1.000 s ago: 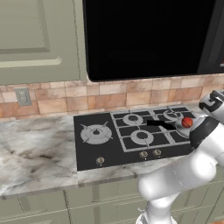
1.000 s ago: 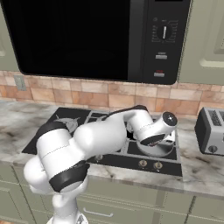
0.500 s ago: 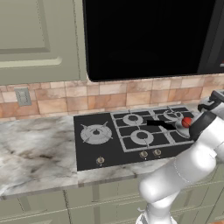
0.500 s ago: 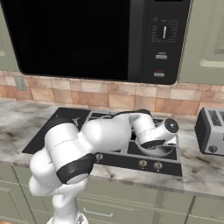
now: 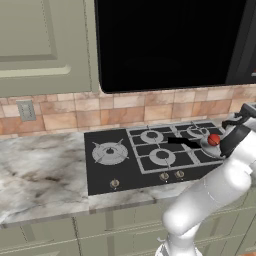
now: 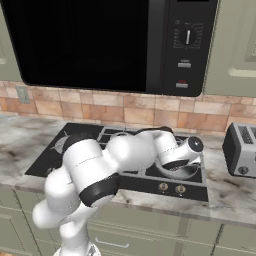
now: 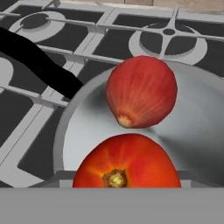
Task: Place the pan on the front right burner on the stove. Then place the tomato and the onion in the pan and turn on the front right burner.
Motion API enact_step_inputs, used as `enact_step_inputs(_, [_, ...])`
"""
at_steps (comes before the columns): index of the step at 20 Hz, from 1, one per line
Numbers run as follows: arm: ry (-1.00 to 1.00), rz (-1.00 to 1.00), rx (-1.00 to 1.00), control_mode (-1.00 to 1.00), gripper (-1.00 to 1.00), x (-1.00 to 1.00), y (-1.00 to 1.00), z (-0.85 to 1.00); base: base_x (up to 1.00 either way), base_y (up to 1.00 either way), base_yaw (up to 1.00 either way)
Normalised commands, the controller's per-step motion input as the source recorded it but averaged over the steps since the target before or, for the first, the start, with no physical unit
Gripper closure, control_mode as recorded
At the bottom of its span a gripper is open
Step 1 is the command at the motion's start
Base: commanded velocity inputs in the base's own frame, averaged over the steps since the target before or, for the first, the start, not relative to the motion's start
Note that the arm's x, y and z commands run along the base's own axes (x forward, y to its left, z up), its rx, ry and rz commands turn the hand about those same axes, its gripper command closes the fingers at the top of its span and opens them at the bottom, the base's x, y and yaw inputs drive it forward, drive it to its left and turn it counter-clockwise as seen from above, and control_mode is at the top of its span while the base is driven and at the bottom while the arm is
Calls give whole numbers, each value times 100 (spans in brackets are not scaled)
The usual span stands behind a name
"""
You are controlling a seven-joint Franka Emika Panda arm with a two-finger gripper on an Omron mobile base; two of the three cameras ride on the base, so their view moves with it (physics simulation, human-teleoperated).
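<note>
Hand view is showing the tomato [image 7: 127, 164] between the gripper's fingers and the onion [image 7: 142, 92] lying in the pan [image 7: 197, 127]; jaw state cannot be told.

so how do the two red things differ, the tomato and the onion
In the hand view the tomato is glossy red-orange with a yellow-brown stem scar facing the camera; the onion is duller, streaked dark red, tapering to a pale root end. The tomato lies nearer the camera, the onion beyond it, towards the pan's black handle. Both are roundish and look similar in size, but only the onion lies inside the silver pan.
</note>
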Motion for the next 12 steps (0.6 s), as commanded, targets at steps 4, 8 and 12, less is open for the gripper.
enact_step_inputs(4, [0, 7, 0, -100, 100, 5, -13, -12, 0, 0, 0])
enact_step_inputs(8, [0, 6, 0, -100, 100, 0, -20, -15, 0, 0, 0])
enact_step_inputs(12, [0, 6, -1, -100, 100, 2, -11, -14, 0, 0, 0])
